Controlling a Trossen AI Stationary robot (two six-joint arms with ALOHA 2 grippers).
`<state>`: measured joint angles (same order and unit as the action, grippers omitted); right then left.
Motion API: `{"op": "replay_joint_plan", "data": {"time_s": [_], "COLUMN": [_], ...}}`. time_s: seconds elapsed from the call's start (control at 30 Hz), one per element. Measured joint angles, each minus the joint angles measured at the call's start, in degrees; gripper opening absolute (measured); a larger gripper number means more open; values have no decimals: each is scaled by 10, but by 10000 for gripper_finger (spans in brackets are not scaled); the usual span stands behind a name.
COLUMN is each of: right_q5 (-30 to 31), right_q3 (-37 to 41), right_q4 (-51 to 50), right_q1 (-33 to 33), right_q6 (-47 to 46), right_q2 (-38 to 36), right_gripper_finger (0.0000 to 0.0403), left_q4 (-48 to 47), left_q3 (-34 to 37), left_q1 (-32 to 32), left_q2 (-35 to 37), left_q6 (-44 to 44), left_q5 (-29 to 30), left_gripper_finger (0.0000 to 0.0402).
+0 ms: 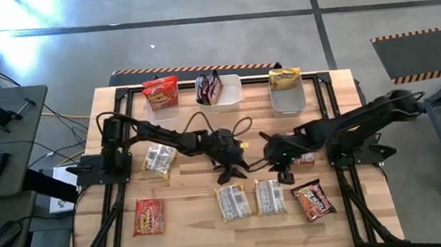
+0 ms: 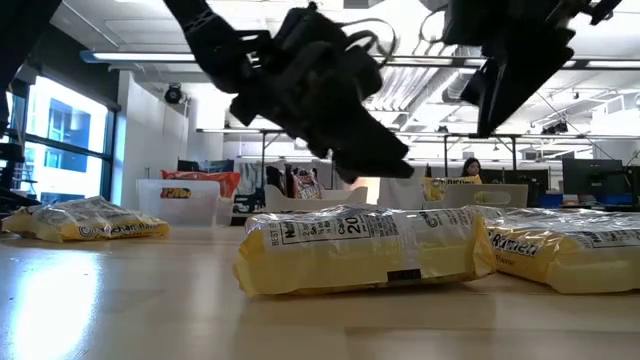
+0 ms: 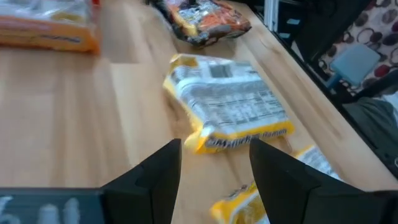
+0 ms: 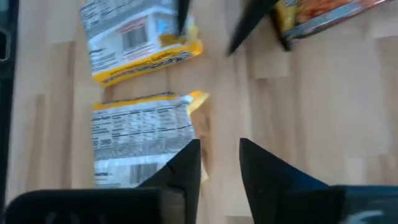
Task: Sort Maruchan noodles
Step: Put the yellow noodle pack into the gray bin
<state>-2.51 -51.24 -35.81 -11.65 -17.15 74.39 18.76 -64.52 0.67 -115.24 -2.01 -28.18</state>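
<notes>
Item: Maruchan noodles, loose packets lying on a wooden slatted table (image 1: pixel 189 222); three clear plastic tubs (image 1: pixel 230 100) standing along the far edge, each already holding packets (red-orange, dark maroon, yellow).

Left gripper (image 1: pixel 230 173): hanging just above the table near its middle, fingers (image 3: pixel 155 174) standing apart with nothing between them. In its wrist view a yellow packet (image 3: pixel 227 102) is lying directly ahead of the jaws, printed back side up. Its long axis is running roughly across the view from one finger's side to the other's and slightly aslant, so the jaws do not look set to span its short width. This is probably one of the two yellow packets in the front row (image 1: pixel 233 201) (image 1: pixel 270 197), lying side by side and near each other; which one I cannot tell.

Right gripper (image 1: pixel 282 174): hovering close beside the left one, fingers (image 4: pixel 183 165) slightly parted, empty. Another yellow packet (image 4: pixel 140 140) is lying just beside its jaws, off to one side rather than between them.

Both grippers are hanging just behind the front row, neither clearly nearer.

Other stock: a red-orange packet (image 1: pixel 149 217) at front left, a maroon-and-orange packet (image 1: pixel 314 199) at front right, a pale yellow packet (image 1: pixel 160 159) under the left arm.

Material: crinkly glossy film, flat pillow-shaped rectangles with sealed end seams; likely slippery and yielding under a pinch.
</notes>
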Motion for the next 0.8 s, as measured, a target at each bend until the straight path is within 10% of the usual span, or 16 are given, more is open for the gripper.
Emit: {"op": "replay_joint_plan", "data": {"time_s": [0.43, 0.8], "right_q5": [29, -25], "right_q3": [130, 143], "right_q4": [200, 332], "right_q1": [-46, -47], "right_q6": [-93, -98], "right_q2": [-22, 102], "right_gripper_finger": [121, 212], "left_q4": [-44, 125], "left_q3": [-25, 102], "left_q1": [-31, -26], "left_q2": [-18, 4], "left_q6": [-29, -83], "left_q5": [77, 75], "left_gripper_finger": [172, 97]}}
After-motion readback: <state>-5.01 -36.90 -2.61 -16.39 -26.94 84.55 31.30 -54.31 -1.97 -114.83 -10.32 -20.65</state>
